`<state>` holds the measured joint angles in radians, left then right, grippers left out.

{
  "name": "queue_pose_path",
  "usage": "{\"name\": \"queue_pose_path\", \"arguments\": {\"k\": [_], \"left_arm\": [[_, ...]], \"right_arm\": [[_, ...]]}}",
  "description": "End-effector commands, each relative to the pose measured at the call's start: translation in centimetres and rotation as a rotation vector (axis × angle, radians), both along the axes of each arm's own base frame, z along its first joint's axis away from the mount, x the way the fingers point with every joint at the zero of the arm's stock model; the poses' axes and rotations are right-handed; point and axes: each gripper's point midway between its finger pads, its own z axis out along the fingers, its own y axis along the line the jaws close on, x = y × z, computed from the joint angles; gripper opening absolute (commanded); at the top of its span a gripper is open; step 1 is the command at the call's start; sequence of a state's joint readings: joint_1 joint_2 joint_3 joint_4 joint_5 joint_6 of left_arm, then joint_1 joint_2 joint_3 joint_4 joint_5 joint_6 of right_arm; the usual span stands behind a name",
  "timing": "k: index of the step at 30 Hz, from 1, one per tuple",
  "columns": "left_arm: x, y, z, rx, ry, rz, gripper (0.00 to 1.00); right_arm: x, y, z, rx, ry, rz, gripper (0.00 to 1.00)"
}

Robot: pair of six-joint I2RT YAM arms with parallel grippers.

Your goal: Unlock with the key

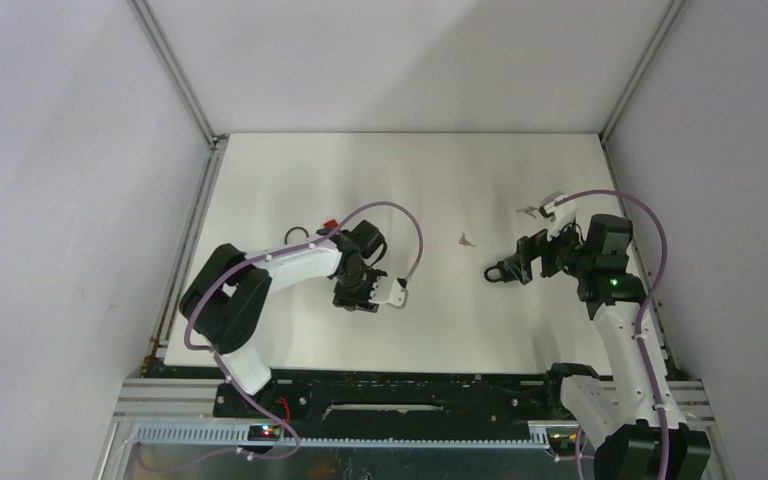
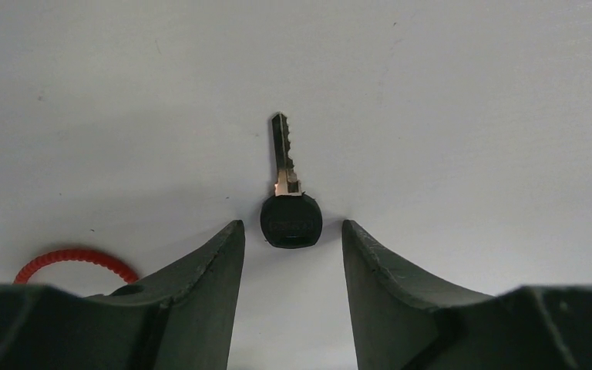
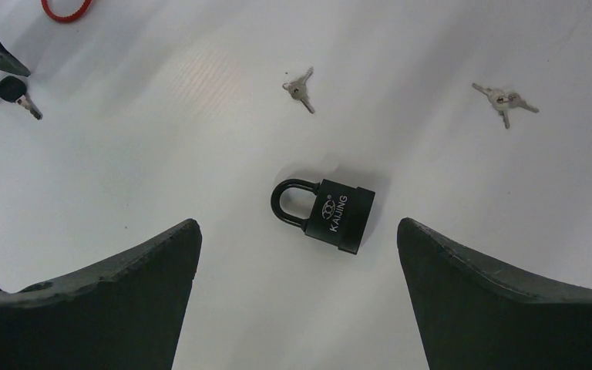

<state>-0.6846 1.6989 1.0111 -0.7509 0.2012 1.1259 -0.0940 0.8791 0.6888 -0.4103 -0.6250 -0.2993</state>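
left gripper (image 2: pixel 291 227): jaws part open, straddling the black head of the key (image 2: pixel 286 166). There's a gap on both sides of the head and no contact visible, so it's not gripped. The key lies flat on the table (image 1: pixel 410 170), blade pointing away from the gripper, head right at the fingertip line. A red ring (image 2: pixel 73 258) sits on the table off to the left in the wrist view, partly hidden behind the finger on that side.

right gripper (image 3: pixel 297 223): jaws spread wide, nothing in them. The padlock (image 3: pixel 339 217) lies flat on the table, between and just ahead of the fingertips in the wrist view, touching neither. It has a black body with "KAIJING" printed on it. The shackle looks seated in the body and points left in that view.

The right wrist view also catches the key at its far left edge, with the left gripper's fingertips either side of the head. One bunch of silver keys (image 3: pixel 301 86) lies beyond the padlock, and a second bunch (image 3: pixel 502 99) lies further right, well apart from the first. Both are loose on the table.

top view: left arm over left-centre, right arm over right-centre, grippers well apart. A black ring (image 1: pixel 295 235) lies near the left arm, just beside the red ring. Can't tell how high the right gripper is above the table.
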Motion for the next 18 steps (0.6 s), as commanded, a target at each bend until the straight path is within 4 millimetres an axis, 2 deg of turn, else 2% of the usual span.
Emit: {"name": "queue_pose_path", "arguments": {"k": [1, 12, 18], "left_arm": [[-0.2, -1.1, 0.2, -0.015, 0.024, -0.032, 0.53], [-0.5, -0.8, -0.6, 0.055, 0.055, -0.046, 0.48], [-0.5, -0.4, -1.0, 0.052, 0.012, -0.041, 0.42]], "right_arm": [[0.2, 0.3, 0.2, 0.0, -0.018, 0.023, 1.0], [0.1, 0.5, 0.4, -0.004, -0.029, 0.031, 1.0], [0.0, 0.6, 0.5, -0.001, -0.03, 0.036, 1.0]]}}
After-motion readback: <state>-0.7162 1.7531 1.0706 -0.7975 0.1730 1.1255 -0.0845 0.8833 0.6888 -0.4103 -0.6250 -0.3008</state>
